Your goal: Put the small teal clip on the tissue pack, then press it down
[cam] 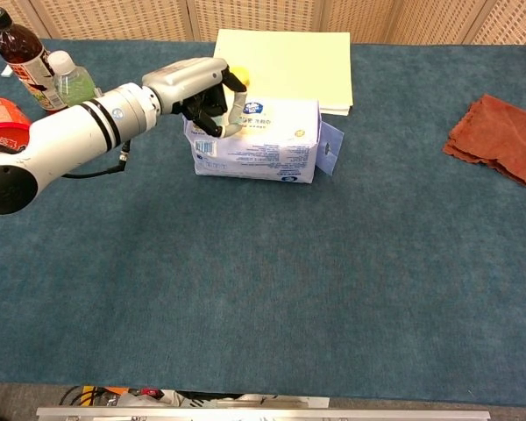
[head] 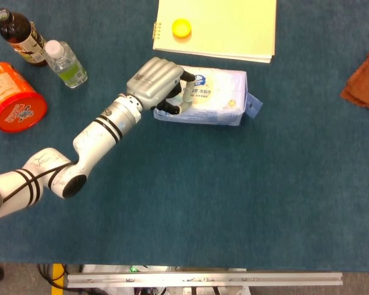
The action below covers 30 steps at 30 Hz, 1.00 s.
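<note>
The tissue pack [head: 215, 98] [cam: 263, 140] lies on the blue table cloth, a white and pale lilac soft pack with a blue tab at its right end. My left hand [head: 157, 81] [cam: 193, 83] rests over the pack's left end, palm down, with its pale fingertips [head: 171, 106] curled over the top. No teal clip shows in either view; the hand hides whatever lies under it. My right hand is out of both views.
A yellow notebook [head: 221, 24] [cam: 285, 53] with a yellow cap [head: 182, 27] on it lies just behind the pack. An orange can [head: 15, 98], a dark bottle [head: 21, 34] and a small clear bottle [head: 66, 62] stand far left. A brown cloth [head: 364, 80] [cam: 500, 136] lies at the right.
</note>
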Tool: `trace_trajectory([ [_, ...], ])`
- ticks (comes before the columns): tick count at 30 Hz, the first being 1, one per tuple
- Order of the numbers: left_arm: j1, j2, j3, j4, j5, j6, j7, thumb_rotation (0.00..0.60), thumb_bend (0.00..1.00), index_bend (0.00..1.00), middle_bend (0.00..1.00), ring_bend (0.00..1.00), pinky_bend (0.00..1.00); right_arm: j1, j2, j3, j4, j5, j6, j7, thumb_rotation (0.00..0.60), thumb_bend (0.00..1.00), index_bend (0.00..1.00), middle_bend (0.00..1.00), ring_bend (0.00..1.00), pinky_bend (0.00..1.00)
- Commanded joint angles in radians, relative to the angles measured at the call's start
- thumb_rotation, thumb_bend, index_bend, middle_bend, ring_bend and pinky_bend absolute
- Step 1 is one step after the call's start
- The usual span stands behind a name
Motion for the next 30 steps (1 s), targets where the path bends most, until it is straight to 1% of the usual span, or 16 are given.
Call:
trace_trajectory([
  [1, 0.001, -0.004, 0.000, 0.002, 0.003, 0.009, 0.008, 0.600, 0.37, 0.38, 1.00, 0.99, 0.82, 0.000, -0.001, -0.001, 0.002, 0.000, -0.002, 0.001, 0.600, 0.36, 0.00, 0.22, 0.14, 0.19],
  [9, -0.002, -0.003, -0.005, -0.008, 0.001, 0.011, 0.015, 0.600, 0.37, 0.31, 0.99, 0.99, 0.82, -0.002, 0.000, 0.001, 0.004, -0.001, 0.003, 0.005, 0.600, 0.36, 0.00, 0.22, 0.14, 0.19],
  [15, -0.002, 0.001, -0.003, -0.015, -0.011, 0.000, 0.038, 0.600, 0.34, 0.26, 0.99, 0.99, 0.82, -0.004, -0.002, 0.000, 0.009, 0.000, 0.004, 0.009, 0.600, 0.36, 0.00, 0.22, 0.14, 0.19],
  [23, -0.001, 0.004, -0.005, -0.023, -0.017, 0.001, 0.046, 0.600, 0.32, 0.21, 0.98, 0.99, 0.82, -0.004, -0.004, 0.001, 0.012, 0.000, 0.002, 0.011, 0.600, 0.36, 0.00, 0.22, 0.15, 0.19],
  [30, 0.004, 0.009, -0.007, -0.032, -0.015, 0.011, 0.044, 0.600, 0.31, 0.21, 0.98, 0.99, 0.82, -0.006, -0.002, 0.001, 0.011, -0.002, 0.007, 0.012, 0.600, 0.36, 0.00, 0.23, 0.16, 0.19],
])
